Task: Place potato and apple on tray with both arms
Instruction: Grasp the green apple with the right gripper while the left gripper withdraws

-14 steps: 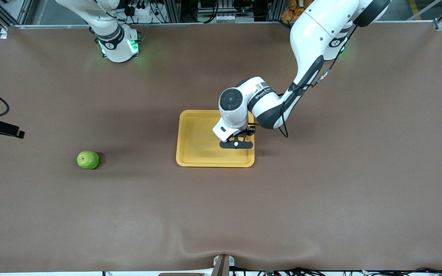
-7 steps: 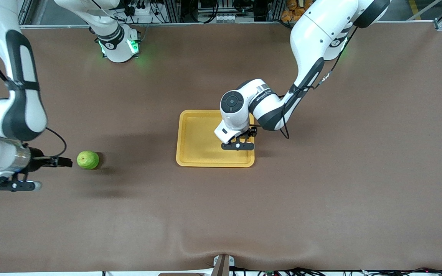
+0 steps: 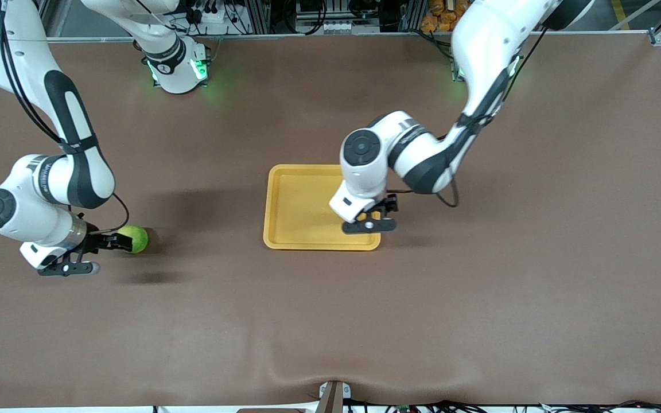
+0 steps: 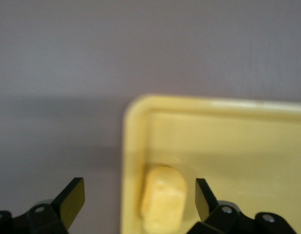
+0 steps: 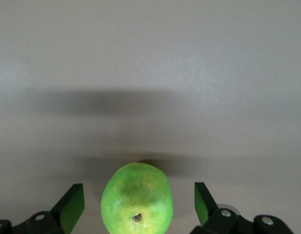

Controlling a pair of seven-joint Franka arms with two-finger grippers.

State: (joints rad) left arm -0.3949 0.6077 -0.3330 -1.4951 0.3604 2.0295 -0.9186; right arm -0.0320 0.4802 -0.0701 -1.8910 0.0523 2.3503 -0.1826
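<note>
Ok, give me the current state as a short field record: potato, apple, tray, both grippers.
potato: lying in the tray by its rim, between the open fingers
apple: on the table toward the right arm's end, not yet lifted
tray: mid-table
left gripper: open, over the tray's corner
right gripper: open, fingers either side of the apple

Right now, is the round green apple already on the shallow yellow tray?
No, the round green apple sits on the brown table, between the right gripper's open fingers.

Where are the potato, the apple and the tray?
potato (image 4: pixel 163 199), left wrist view, middle of its bumpy top.
apple (image 5: pixel 137 201), right wrist view, middle of its green skin.
tray (image 3: pixel 296 206), front view, bare floor.
</note>
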